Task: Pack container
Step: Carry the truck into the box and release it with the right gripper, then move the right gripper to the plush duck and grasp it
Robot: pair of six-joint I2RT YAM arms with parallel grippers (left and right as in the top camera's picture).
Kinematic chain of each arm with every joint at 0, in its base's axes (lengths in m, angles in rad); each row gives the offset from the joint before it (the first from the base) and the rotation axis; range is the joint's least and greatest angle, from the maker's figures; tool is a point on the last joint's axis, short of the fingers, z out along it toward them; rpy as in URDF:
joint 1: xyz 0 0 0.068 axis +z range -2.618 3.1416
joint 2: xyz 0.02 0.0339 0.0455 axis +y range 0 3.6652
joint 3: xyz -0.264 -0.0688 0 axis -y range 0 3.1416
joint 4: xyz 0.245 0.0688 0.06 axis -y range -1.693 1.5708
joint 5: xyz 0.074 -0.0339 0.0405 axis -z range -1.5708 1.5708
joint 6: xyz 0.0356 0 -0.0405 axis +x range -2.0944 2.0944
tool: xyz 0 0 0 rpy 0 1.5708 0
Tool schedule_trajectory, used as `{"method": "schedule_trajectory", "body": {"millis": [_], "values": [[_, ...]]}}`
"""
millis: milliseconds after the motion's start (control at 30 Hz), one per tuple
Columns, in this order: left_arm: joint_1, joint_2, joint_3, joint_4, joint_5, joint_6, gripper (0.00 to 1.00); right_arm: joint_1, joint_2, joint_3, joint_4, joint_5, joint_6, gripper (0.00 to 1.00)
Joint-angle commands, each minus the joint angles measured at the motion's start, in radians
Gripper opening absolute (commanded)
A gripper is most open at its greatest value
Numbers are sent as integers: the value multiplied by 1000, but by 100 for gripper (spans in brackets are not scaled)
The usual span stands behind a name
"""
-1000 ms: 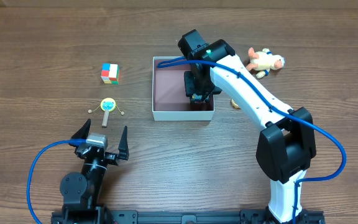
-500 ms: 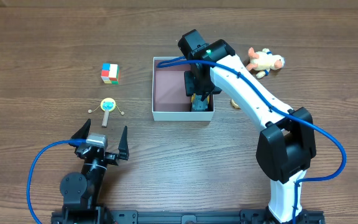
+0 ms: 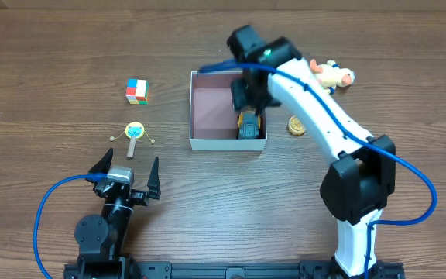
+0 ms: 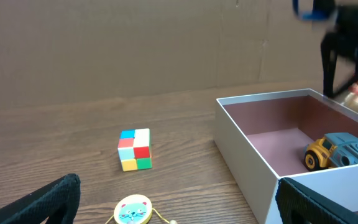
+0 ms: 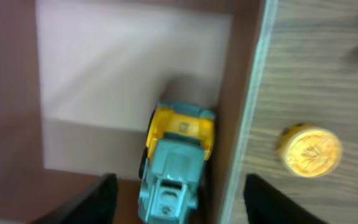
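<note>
Toy truck (image 3: 249, 124) laid in container's (image 3: 207, 142) near right corner, right gripper (image 5: 180, 191) held open and empty above, left gripper (image 3: 127, 170) spread open, empty.

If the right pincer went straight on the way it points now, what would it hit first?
Most likely the toy truck, lying right ahead of the open right pincer inside the container, close to its wall. Depth is hard to judge.

No readable text, label, brand, number or sign shows on anything in view.
</note>
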Motion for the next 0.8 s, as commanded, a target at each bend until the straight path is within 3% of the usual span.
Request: {"method": "schedule_trajectory", "body": {"millis": [0, 133, 267, 533, 600, 700, 767], "values": [[6, -3, -3, 1, 1, 15, 100, -76, -14, 233, -76, 15, -74, 73], [6, -3, -3, 1, 1, 15, 100, -193, -14, 404, -194, 45, -128, 90], [6, -3, -3, 1, 1, 15, 100, -328, -14, 423, -263, 16, -150, 100], [6, -3, -3, 1, 1, 15, 100, -453, -13, 394, -256, -339, -192, 100], [6, -3, -3, 1, 1, 15, 100, -453, -13, 394, -217, -328, -133, 100], [6, -3, -3, 1, 1, 15, 100, -449, 6, 394, -188, -134, 99, 100], [6, -3, -3, 1, 1, 15, 100, -448, 34, 394, -182, -86, 156, 100]]}}
